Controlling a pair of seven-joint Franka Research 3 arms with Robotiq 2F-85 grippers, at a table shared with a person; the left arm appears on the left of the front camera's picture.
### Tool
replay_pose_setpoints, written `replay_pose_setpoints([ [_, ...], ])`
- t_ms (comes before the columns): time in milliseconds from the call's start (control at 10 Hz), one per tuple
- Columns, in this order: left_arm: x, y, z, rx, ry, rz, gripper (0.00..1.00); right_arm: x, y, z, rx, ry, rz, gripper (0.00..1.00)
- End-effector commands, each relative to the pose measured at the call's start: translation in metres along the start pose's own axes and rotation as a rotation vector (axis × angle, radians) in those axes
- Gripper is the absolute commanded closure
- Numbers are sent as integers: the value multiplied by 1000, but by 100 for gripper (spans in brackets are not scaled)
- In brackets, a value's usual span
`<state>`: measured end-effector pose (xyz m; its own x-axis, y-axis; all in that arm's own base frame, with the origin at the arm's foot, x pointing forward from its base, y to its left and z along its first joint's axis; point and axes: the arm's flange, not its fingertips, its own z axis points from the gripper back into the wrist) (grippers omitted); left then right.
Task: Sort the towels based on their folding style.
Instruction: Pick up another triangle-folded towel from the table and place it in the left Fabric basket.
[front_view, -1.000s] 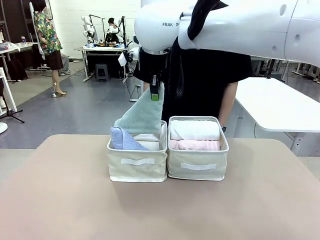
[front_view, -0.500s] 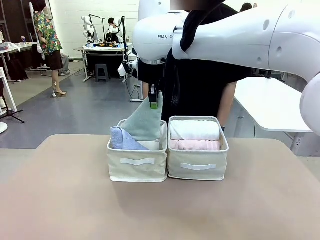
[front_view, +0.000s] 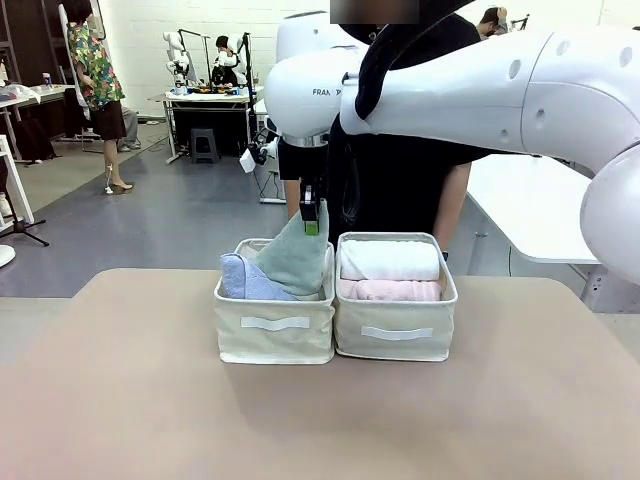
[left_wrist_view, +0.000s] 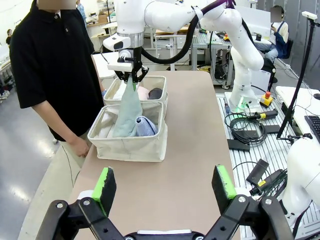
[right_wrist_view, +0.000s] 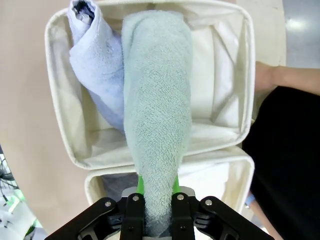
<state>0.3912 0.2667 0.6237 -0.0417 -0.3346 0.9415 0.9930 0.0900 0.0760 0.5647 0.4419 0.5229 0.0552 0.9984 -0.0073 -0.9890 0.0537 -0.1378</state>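
Right gripper (front_view: 311, 214): clamped on the tip of the pale teal cone towel (front_view: 296, 256), which hangs straight below the pads.
Teal towel's lower end: already inside the left cream bin (front_view: 275, 337), directly under the grip, leaning against the lavender-blue cone towel (front_view: 246, 279) just beside it.
Step in hand, as judged: lowering the cone into the bin of cone-folded towels.
Doing it well: descend plumb, keep the tip pinched until the wide end seats on the bin floor, then part the pads and lift straight up so the fold holds and the neighbour stays put.
Risk, as judged: letting go too high would likely flop the cone over the shared wall into the right cream bin (front_view: 396, 337).
Right bin, one wall aside from the grip: white rolled towel (front_view: 389, 259) behind pink rolled towel (front_view: 388, 290).
Left gripper (left_wrist_view: 165, 185): jaws spread wide, holding nothing, well away from the bins above bare table (left_wrist_view: 185, 165).
Right wrist view: shows free floor in the left bin beside the teal cone, hidden from the front.
Left wrist view: shows a dark grey roll (left_wrist_view: 155, 93) in the farther bin.
Front view: shows the drop from gripper to bin rim.
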Motion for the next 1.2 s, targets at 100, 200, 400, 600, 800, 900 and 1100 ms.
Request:
replay_pose_setpoints([
  [100, 0, -3, 0, 1, -5, -7, 0, 10, -13, -15, -6, 7, 37, 82],
  [200, 0, -3, 0, 1, -5, -7, 0, 11, -15, -26, -10, -7, 38, 82],
  [400, 0, -3, 0, 1, -5, -7, 0, 14, -17, -44, -20, -25, 52, 82],
  [600, 0, -3, 0, 1, -5, -7, 0, 17, -18, -56, -4, -8, 58, 82],
  [800, 0, -3, 0, 1, -5, -7, 0, 19, -18, -65, 19, 11, 61, 82],
  [900, 0, -3, 0, 1, -5, -7, 0, 20, -18, -66, 27, 22, 64, 82],
  [1100, 0, -3, 0, 1, -5, -7, 0, 21, -18, -70, 48, 48, 70, 82],
])
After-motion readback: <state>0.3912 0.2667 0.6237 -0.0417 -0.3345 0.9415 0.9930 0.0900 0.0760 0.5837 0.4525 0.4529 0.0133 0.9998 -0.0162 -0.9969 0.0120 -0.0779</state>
